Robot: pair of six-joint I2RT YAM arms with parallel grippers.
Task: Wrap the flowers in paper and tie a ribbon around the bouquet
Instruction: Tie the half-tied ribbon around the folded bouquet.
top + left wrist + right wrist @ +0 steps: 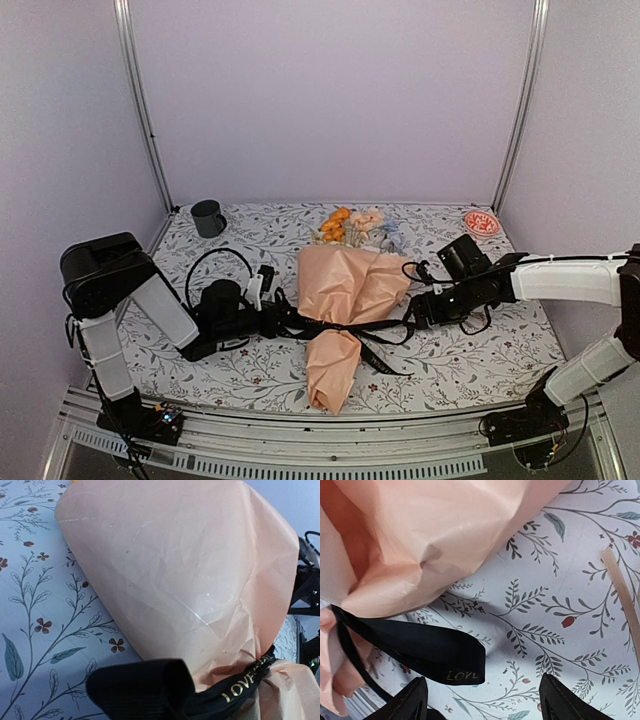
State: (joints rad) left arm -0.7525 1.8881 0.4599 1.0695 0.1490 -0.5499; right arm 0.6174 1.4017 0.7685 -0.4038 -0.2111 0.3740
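Clamps the left jaws on one tail of the ribbon (435, 652) beside the bouquet (345, 290), lying on the surface (470, 365) blooms far, stems near, and holds the right jaws apart, empty, the other tail just ahead.

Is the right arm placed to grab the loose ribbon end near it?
Probably yes. The right tool is open, and the ribbon has its loose end lying uncovered on the table cover just ahead of its fingertips. The paper sits beside it, not over it.
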